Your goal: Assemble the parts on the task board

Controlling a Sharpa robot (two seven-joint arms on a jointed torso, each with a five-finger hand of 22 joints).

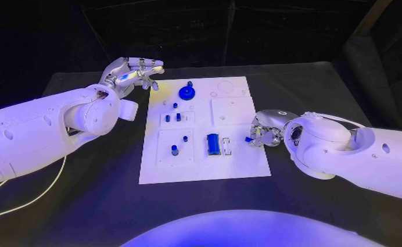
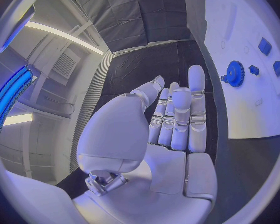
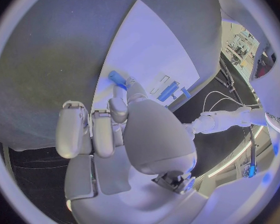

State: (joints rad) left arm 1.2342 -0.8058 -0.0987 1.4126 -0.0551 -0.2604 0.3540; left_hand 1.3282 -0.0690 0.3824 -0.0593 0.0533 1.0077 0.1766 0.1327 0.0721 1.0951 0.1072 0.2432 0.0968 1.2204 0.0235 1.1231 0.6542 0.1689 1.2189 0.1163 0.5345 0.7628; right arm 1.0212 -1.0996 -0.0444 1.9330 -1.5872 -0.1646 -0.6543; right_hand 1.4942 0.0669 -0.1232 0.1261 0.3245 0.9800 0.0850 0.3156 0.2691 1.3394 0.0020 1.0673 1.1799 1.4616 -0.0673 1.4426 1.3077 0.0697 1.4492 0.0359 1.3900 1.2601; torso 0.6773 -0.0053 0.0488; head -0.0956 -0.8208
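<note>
My right hand [image 1: 266, 133] pinches a small blue part [image 1: 248, 139] at the task board [image 1: 237, 168] edge, left hand [image 1: 134, 74] partly open near the blue gear; I should keep the part upright and lower slowly.

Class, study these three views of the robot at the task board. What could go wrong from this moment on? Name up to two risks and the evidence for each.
1. The right robot hand pinches a small blue part at the task board edge; a loose pinch could drop it onto the table.
2. The left robot hand hovers partly open near the blue gear; a careless reach might knock it.
</note>
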